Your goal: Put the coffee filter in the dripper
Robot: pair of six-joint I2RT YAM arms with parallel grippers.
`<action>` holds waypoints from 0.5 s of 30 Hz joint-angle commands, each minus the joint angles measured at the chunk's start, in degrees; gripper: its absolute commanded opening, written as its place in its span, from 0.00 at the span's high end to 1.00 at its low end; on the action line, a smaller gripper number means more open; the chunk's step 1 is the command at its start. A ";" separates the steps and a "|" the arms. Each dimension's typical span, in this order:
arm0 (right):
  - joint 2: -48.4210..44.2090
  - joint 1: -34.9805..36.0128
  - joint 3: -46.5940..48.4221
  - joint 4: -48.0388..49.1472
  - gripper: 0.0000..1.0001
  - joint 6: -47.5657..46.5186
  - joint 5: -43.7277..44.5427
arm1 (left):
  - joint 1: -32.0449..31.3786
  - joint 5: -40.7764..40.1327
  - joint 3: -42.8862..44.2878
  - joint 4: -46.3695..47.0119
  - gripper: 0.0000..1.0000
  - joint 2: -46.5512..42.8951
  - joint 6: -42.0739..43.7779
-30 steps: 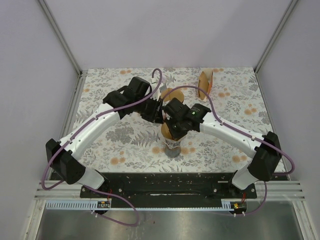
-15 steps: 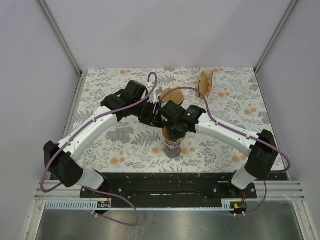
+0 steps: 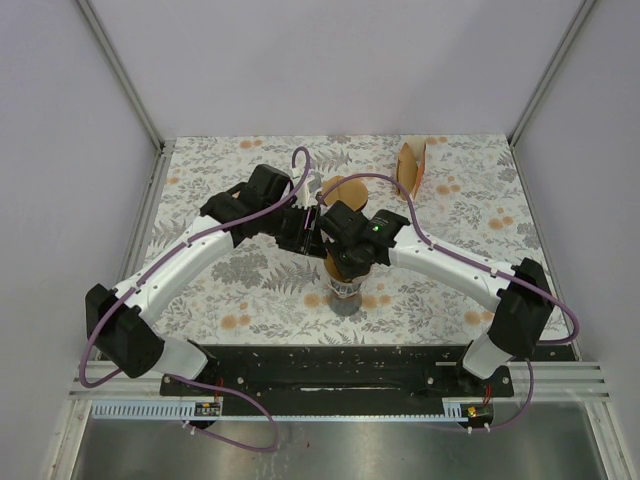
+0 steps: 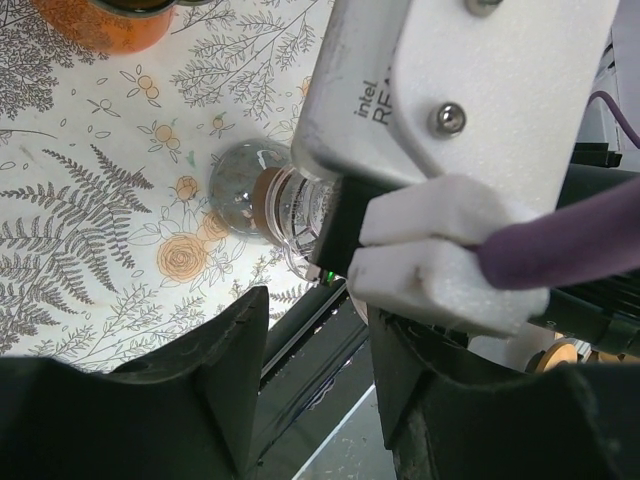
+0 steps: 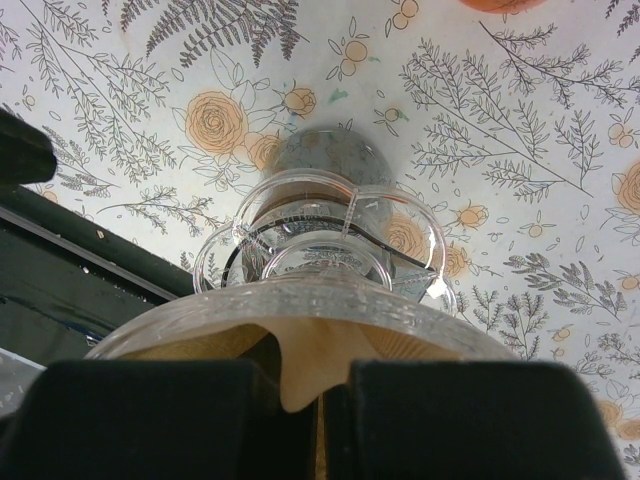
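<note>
Directly above the dripper (image 3: pixel 346 292), from overhead, hangs the right gripper (image 3: pixel 347 258). Left wrist: the left gripper (image 4: pixel 318 400) gapes empty, dripper ahead of it. Right wrist: jaws pinch the coffee filter (image 5: pixel 312 365), just beneath them inside the rim; best to release without tugging the paper upward.

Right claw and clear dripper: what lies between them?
The tan coffee filter: in the right wrist view its fold sits pinched by the right claw, just inside the dripper rim.

Dripper (image 3: pixel 346 292) at the table's (image 3: pixel 230 290) front centre, coffee filter (image 5: pixel 312 350) in its mouth, right gripper (image 5: pixel 318 420) directly above pinching the filter, left gripper (image 4: pixel 318 330) just behind-left, spare filters (image 3: pixel 410 168) far back right.
</note>
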 commanded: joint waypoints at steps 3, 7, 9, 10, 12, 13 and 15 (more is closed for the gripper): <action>3.62 0.82 -2.94 1.29 1.00 1.97 -1.10 | -0.68 5.74 3.29 3.62 0.52 -0.33 -1.92; 3.62 0.82 -3.38 1.38 1.00 2.06 -1.54 | -0.68 6.17 3.65 4.23 0.52 -1.64 -2.61; 3.18 0.82 -3.56 1.73 1.00 1.97 -1.89 | -0.68 6.53 2.16 5.80 0.51 -2.87 -4.02; 3.10 0.82 -3.73 2.08 1.00 1.97 -1.97 | -0.68 6.70 0.67 6.77 0.51 -3.23 -4.81; 2.74 0.74 -3.82 2.26 1.00 2.15 -2.15 | -0.68 6.53 -1.27 7.83 0.52 -3.23 -6.21; 2.74 0.82 -3.74 2.34 1.00 2.15 -2.24 | -0.68 7.14 -2.32 8.79 0.52 -3.06 -7.27; 2.66 0.82 -3.47 2.34 1.00 2.24 -2.59 | -0.51 10.03 -4.25 11.33 0.52 -2.62 -9.73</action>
